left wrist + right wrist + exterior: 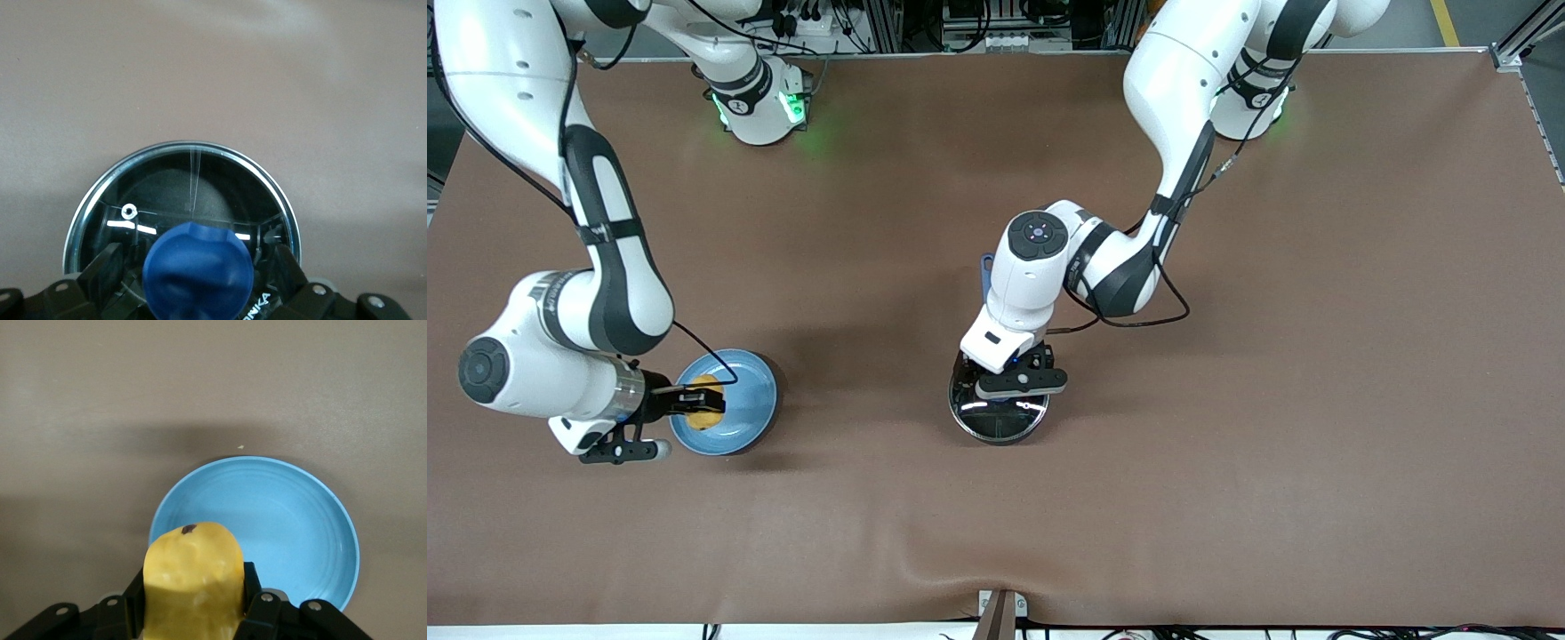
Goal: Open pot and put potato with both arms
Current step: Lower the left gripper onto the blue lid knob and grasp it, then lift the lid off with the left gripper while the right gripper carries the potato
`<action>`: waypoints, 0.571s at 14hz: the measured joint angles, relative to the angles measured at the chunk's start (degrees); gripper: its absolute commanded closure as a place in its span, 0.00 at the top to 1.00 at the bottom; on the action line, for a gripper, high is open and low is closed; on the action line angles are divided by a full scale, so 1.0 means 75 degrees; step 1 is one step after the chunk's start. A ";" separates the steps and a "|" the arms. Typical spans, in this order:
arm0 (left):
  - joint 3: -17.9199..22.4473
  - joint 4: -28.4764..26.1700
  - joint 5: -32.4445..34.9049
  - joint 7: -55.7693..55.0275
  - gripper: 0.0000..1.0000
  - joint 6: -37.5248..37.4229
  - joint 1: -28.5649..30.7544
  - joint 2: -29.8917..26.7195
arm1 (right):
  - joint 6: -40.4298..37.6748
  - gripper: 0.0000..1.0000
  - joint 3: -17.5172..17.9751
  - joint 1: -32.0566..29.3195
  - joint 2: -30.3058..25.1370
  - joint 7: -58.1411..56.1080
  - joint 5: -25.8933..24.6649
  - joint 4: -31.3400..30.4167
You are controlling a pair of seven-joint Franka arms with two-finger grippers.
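Potato, a lumpy yellow-orange oval, is clamped between the fingers of the right hand over the round light blue plate at the right arm's end of the brown table. Near the table's middle, the small black pot wears its clear glass lid; the left hand is open around the lid's blue knob.

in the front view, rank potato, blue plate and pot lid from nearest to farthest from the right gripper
1. potato, between the right gripper fingers.
2. blue plate, directly under the potato.
3. pot lid, mid-table, under the left gripper.
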 measured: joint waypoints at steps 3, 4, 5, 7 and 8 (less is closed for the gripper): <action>0.0011 0.0000 0.0000 0.0000 1.00 0.0000 -0.0045 0.0062 | -0.0275 0.13 0.0122 0.0099 -0.0286 0.0039 0.0057 0.0002; 0.0017 0.0000 0.0000 0.0000 1.00 0.0000 -0.0051 0.0083 | -0.0322 0.12 0.0214 0.0137 -0.0353 0.0207 0.0071 0.0003; 0.0022 0.0001 0.0000 0.0000 1.00 0.0001 -0.0054 0.0109 | -0.0350 0.09 0.0352 0.0171 -0.0424 0.0507 0.0073 0.0006; 0.0026 0.0001 0.0000 0.0000 0.99 0.0004 -0.0057 0.0158 | -0.0433 0.06 0.0687 0.0247 -0.0586 0.1026 0.0073 0.0007; 0.0028 0.0001 0.0000 0.0000 0.84 0.0006 -0.0057 0.0181 | -0.0452 0.05 0.0832 0.0289 -0.0654 0.1129 0.0073 0.0007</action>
